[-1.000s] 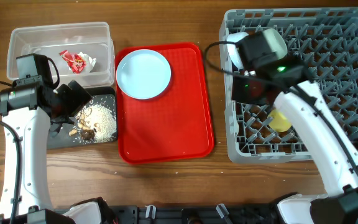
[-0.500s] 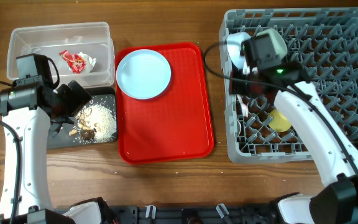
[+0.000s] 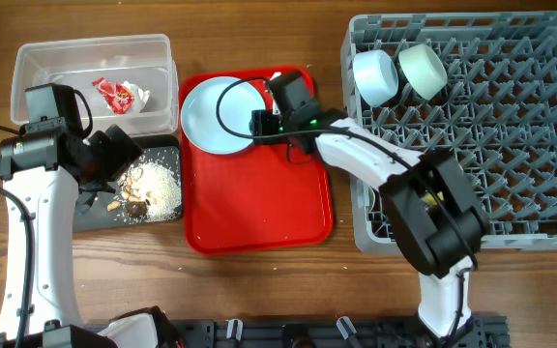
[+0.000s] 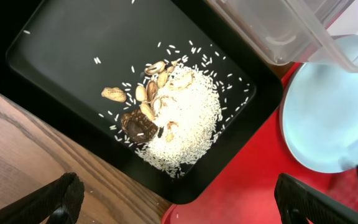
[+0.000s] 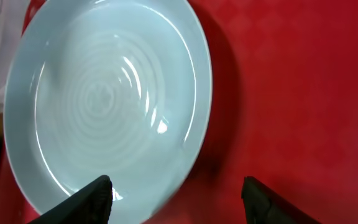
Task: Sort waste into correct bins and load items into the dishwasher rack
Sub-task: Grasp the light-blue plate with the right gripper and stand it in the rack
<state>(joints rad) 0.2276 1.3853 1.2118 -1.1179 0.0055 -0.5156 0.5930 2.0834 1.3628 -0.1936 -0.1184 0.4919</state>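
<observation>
Plate is the next job by the look of it: pale blue and empty, it lies flat in the top left corner of the red tray. A second ago the right arm was over the rack, and now it has swung across to the tray. The right pincer hangs just above the plate's right rim, spread wide and holding nothing. With the arm gone from there, the blue bowl and the grey-green bowl show side by side in the rack's far left corner. I'd say the bowls are done and the plate is what's left to load.

The left arm hasn't budged. The left pincer hovers over the black tray, wide and empty. The rice and nuts sit heaped inside that tray. The wrapper lies in the clear tub behind it, so the waste looks sorted.

A flat plate gives little edge to pinch, and I'd expect that to be the awkward part. The tub's wall stands just beside the plate's left side, and the tray's raised lip runs close along the top. A sliver of the yellow cup peeps out from behind the right arm's elbow in the rack.
</observation>
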